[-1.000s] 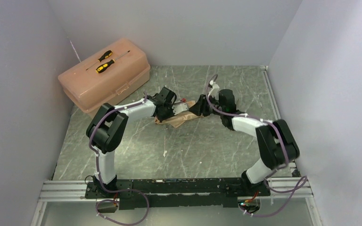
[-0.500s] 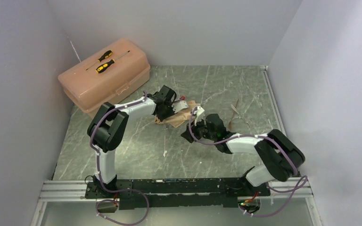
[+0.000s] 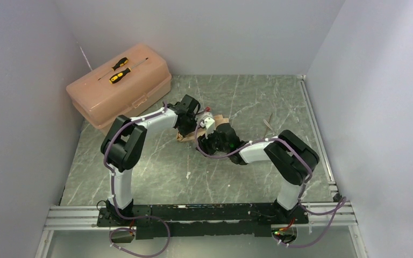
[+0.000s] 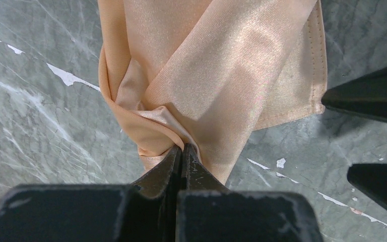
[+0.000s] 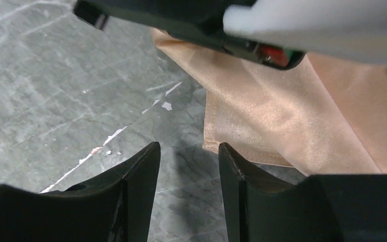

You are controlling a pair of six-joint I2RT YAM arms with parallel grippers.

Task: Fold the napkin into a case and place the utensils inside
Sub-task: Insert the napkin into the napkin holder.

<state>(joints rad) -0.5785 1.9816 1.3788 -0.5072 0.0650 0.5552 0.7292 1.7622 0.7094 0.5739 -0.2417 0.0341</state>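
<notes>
While the left gripper (image 4: 182, 151) pinched the napkin (image 4: 221, 65), the right gripper (image 5: 189, 166) hung spread-jawed beside it, where any tug might unravel folds.

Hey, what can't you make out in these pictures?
Napkin: its full fold shape; left arm and right arm cover it in the top view, wrist views crop it.
Utensils: too small in the top view to count or identify.
Toolbox inside: shut lid hides it, top view.

Left tool (image 4: 182, 148) just beside right tool (image 5: 189, 147)
</notes>
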